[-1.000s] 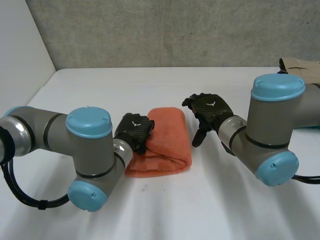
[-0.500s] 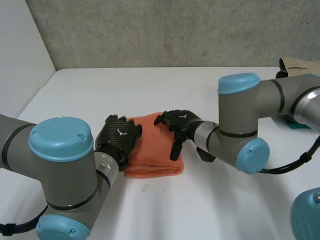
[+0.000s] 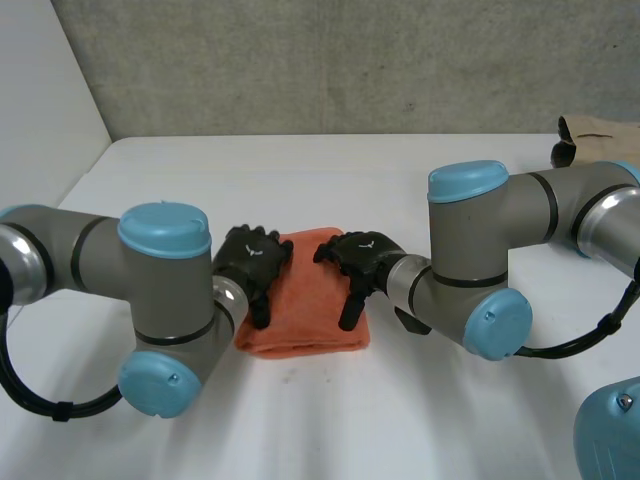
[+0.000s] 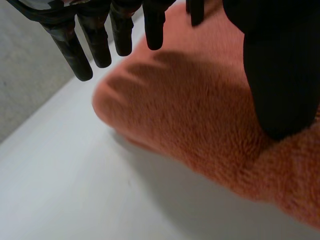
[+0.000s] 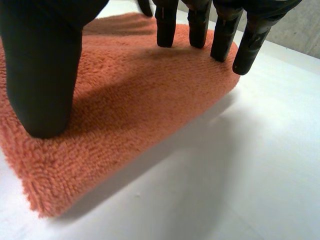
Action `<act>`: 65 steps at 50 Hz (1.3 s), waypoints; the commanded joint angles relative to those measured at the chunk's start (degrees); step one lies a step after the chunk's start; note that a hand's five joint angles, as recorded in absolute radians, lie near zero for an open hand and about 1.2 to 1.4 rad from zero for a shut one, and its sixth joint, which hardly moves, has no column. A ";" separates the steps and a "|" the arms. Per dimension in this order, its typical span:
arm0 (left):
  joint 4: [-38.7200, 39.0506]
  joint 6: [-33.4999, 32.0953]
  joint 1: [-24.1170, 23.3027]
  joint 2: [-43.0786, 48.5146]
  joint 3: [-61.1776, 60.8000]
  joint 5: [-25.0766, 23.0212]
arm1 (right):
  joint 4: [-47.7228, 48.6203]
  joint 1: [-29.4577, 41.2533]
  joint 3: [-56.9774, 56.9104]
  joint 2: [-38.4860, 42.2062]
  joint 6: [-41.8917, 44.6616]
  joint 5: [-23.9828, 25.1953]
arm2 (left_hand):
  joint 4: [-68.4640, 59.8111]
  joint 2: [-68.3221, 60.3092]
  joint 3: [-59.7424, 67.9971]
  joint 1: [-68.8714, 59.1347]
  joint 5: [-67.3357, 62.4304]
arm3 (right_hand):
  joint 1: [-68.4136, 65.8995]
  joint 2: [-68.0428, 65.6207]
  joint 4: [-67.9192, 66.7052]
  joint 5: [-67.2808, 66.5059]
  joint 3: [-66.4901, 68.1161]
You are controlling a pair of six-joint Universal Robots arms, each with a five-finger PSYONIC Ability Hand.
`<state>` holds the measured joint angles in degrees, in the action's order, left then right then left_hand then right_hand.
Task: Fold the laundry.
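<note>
Here, white table (image 3: 300,180) meets grey concrete wall (image 3: 350,60); orange towel (image 3: 305,300) lies folded.

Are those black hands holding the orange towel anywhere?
No, nothing is held: the left hand and the right hand rest open on top of the folded towel, one toward each side.

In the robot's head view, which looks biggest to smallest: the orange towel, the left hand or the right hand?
1. The orange towel looks largest.
2. The left hand and the right hand, both resting on the towel, look about the same size, so I won't rank them.
</note>
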<state>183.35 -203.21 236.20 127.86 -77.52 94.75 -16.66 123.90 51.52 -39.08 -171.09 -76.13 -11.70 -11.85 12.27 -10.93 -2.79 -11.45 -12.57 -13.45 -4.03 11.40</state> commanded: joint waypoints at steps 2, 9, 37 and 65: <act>-1.95 -0.17 1.72 0.99 0.08 0.26 | 1.01 0.55 1.47 -0.73 4.10 -2.35 | 0.65 0.79 -1.21 -0.12 1.74 | 1.45 2.57 3.45 4.03 -1.40; -1.60 0.45 1.20 -8.23 -0.79 -0.35 | 7.78 2.84 9.38 -9.34 7.44 -7.27 | 0.65 0.79 -1.21 -0.12 1.74 | 1.45 2.57 3.45 4.03 -1.40; -7.93 7.31 9.37 -22.30 -2.29 -36.83 | 33.54 11.63 25.57 -5.84 10.33 -12.46 | 0.14 0.29 -0.71 -0.63 1.23 | -0.64 0.48 1.37 1.94 0.69; -7.93 7.30 9.72 -22.74 -2.38 -36.65 | 35.21 10.84 16.78 -2.41 12.63 -9.30 | 0.14 0.29 -0.71 -0.63 1.23 | -68.46 -67.34 -66.46 -65.89 68.52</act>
<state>175.43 -195.88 245.68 105.45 -79.90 58.07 18.92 135.49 70.68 -42.20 -158.57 -85.79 -11.70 -11.85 12.27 -10.93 -2.79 -38.07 -43.92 -43.75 -30.44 43.78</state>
